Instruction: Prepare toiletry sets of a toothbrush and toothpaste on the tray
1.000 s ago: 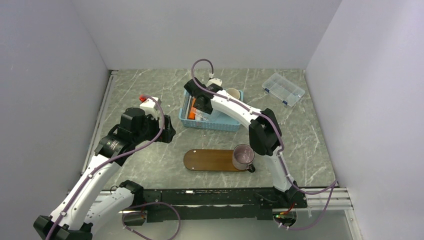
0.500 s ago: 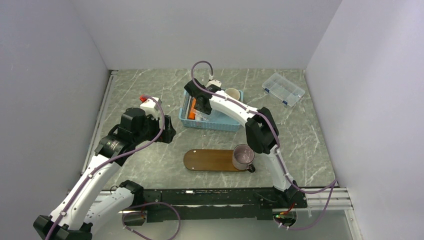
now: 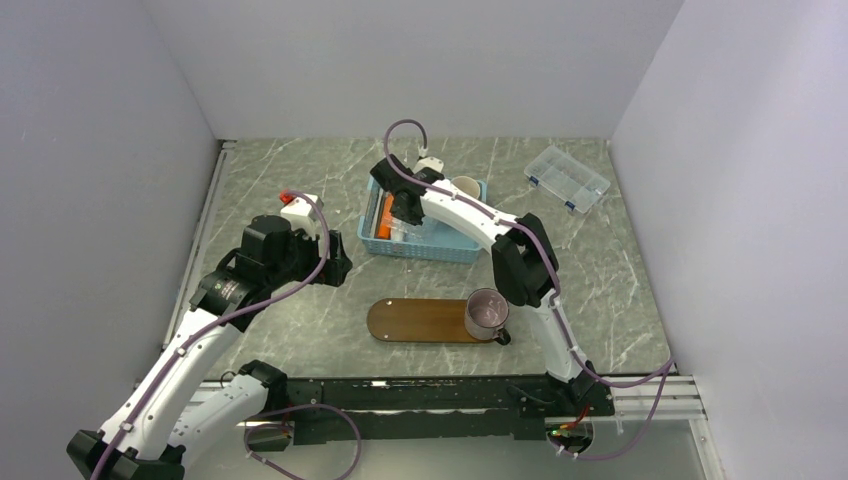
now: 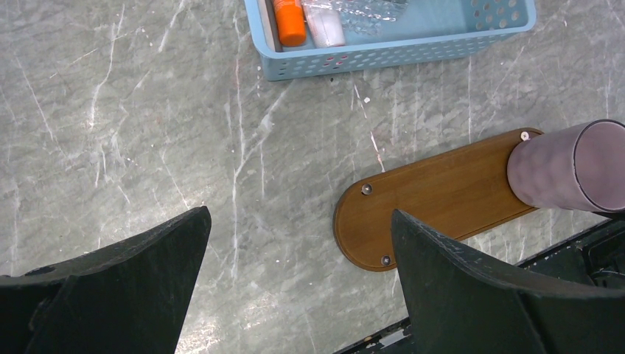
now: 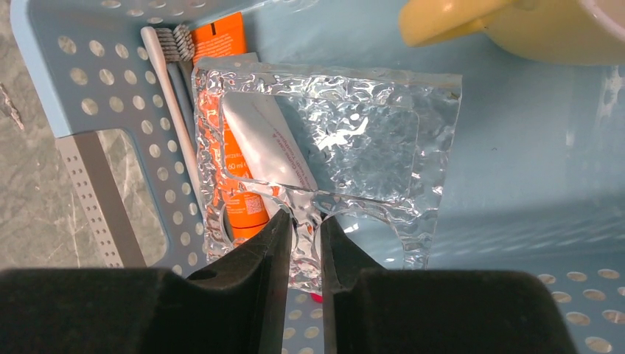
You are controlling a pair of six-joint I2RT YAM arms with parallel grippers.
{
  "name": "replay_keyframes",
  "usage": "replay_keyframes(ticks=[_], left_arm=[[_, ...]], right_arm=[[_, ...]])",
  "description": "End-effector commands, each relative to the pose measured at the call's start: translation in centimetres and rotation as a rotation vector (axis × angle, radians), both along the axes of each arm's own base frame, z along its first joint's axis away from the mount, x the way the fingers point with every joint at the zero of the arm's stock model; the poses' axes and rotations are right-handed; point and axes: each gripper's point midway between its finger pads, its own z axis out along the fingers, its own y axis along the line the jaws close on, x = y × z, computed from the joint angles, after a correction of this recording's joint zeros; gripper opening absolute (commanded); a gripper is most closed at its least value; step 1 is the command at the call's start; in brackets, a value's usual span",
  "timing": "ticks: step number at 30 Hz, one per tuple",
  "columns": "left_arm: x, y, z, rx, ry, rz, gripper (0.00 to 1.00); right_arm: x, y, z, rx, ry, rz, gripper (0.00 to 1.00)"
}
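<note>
On the grey marbled worktop (image 3: 290, 320), a blue basket (image 3: 425, 250) at 12 o'clock holds a cream cup (image 3: 465, 187) and a crinkled clear plastic pack (image 5: 368, 140), with a clear compartment box (image 3: 567, 178) at 2 o'clock and a purplish mug (image 3: 487, 313) at 5 o'clock.

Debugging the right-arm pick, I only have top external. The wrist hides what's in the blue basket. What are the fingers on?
Observer: The right gripper is shut on the edge of a clear crinkled wrapper, not on a tube or brush.
Operator: Where's the toothpaste?
Observer: The white toothpaste shows through that wrapper. The orange toothpaste lies beside it, partly covered.
Operator: Brushes?
Observer: Two toothbrushes lie side by side between the orange tube and the perforated wall of the blue basket.
</note>
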Motion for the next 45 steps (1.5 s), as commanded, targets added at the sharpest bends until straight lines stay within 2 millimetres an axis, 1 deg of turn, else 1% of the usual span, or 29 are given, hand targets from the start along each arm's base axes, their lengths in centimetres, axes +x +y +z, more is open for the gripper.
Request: replay_keyframes(ticks=[1, 3, 5, 6, 9, 13, 16, 25, 27, 33, 37, 38, 39, 40, 41, 45], left_arm=[[0.4, -0.5, 0.6, -0.019, -0.027, -0.011, 0.99], [0.4, -0.4, 0.5, -0.015, -0.025, -0.008, 0.99], [0.4, -0.3, 0.5, -0.013, -0.024, -0.006, 0.99], [0.4, -0.3, 0.5, -0.012, -0.024, -0.004, 0.99], [0.4, -0.3, 0.4, -0.007, -0.024, -0.002, 0.99], [0.5, -0.2, 0.3, -0.003, -0.021, 0.003, 0.99], [0.6, -0.1, 0.1, 0.003, -0.015, 0.004, 0.99], [0.8, 0.3, -0.2, 0.023, -0.01, 0.024, 0.99], [0.8, 0.4, -0.2, 0.025, -0.011, 0.029, 0.99], [0.8, 0.6, 0.1, 0.023, -0.026, 0.039, 0.99], [0.8, 0.6, 0.1, 0.025, -0.021, 0.041, 0.99], [0.8, 0.6, 0.0, 0.027, -0.019, 0.042, 0.99], [0.8, 0.6, 0.0, 0.028, -0.018, 0.043, 0.99], [0.8, 0.6, -0.1, 0.028, -0.015, 0.042, 0.99], [1.1, 1.0, -0.1, 0.041, -0.021, 0.065, 0.99], [1.2, 1.2, -0.2, 0.049, -0.017, 0.074, 0.99]], right_arm=[[1.0, 0.3, 5.0, 0.051, -0.105, 0.014, 0.13], [1.0, 0.3, 5.7, 0.051, -0.116, 0.022, 0.09], [0.9, 0.1, 6.4, 0.047, -0.129, 0.03, 0.01], [0.8, 0.0, 6.9, 0.044, -0.14, 0.033, 0.0], [0.5, -0.4, 8.7, 0.01, -0.191, 0.046, 0.0], [-0.2, -0.6, 10.8, 0.008, -0.231, 0.073, 0.0], [-0.6, -0.9, 12.1, 0.005, -0.257, 0.086, 0.0], [-1.8, -1.5, 14.0, 0.042, -0.295, 0.11, 0.0], [-2.4, -1.7, 14.8, 0.065, -0.304, 0.123, 0.0], [-4.8, -2.1, 15.9, 0.132, -0.299, 0.185, 0.0], [-6.8, -2.5, 16.5, 0.174, -0.295, 0.251, 0.0], [-7.5, -2.5, 16.9, 0.198, -0.301, 0.273, 0.0], [-8.0, -2.4, 16.8, 0.212, -0.297, 0.295, 0.0], [-8.8, -2.6, 16.9, 0.232, -0.298, 0.318, 0.0], [-9.4, -2.6, 16.9, 0.253, -0.301, 0.341, 0.0], [-11.5, -2.6, 17.3, 0.329, -0.29, 0.396, 0.0]])
